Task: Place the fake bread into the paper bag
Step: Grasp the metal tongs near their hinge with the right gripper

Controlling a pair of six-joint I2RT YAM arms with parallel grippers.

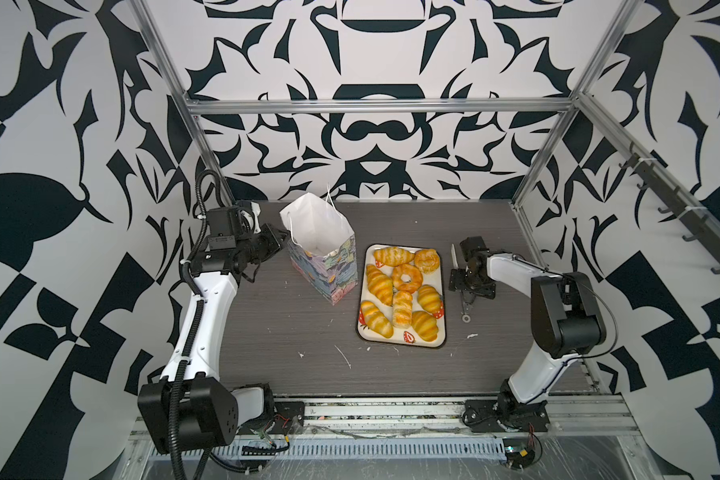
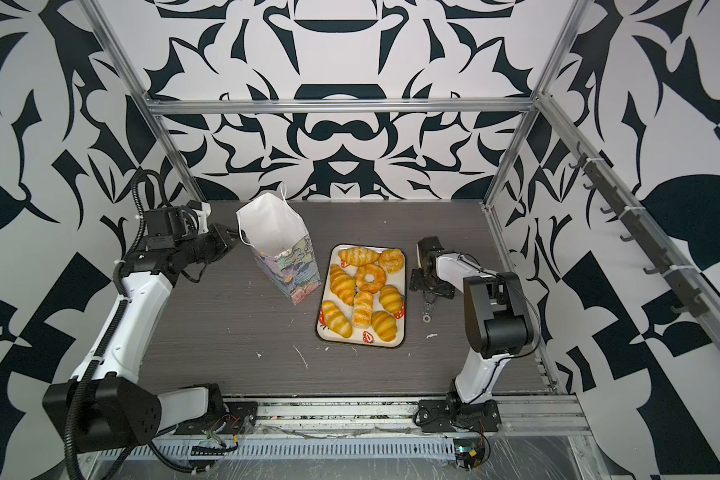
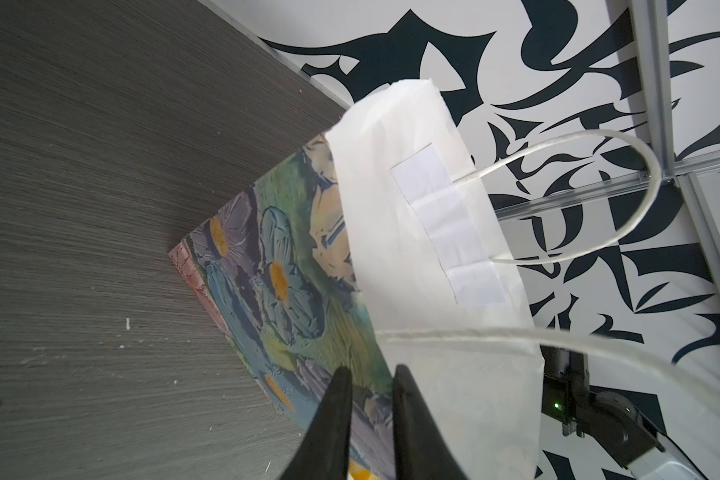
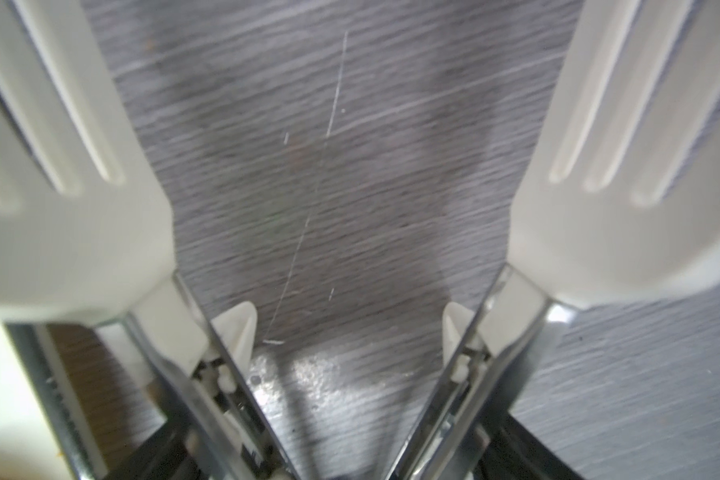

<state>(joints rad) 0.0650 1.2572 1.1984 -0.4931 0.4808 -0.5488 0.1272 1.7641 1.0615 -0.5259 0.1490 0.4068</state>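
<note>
On the strawberry tray [image 1: 404, 340] beside the paper bag [image 1: 323, 266] lie the fake bread [image 1: 402, 286] pieces, none bagged yet. Right gripper [image 1: 460, 286] (tongs spread wide, nothing held) sits just right of the tray, so it's the nearer arm. Left gripper [image 3: 371, 395] is pinched on the bag's rim, opp. side.

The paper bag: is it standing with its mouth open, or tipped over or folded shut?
Standing, mouth open. The paper bag rests on its base beside the tray, its white inside showing; the left gripper pinches its rim.
</note>
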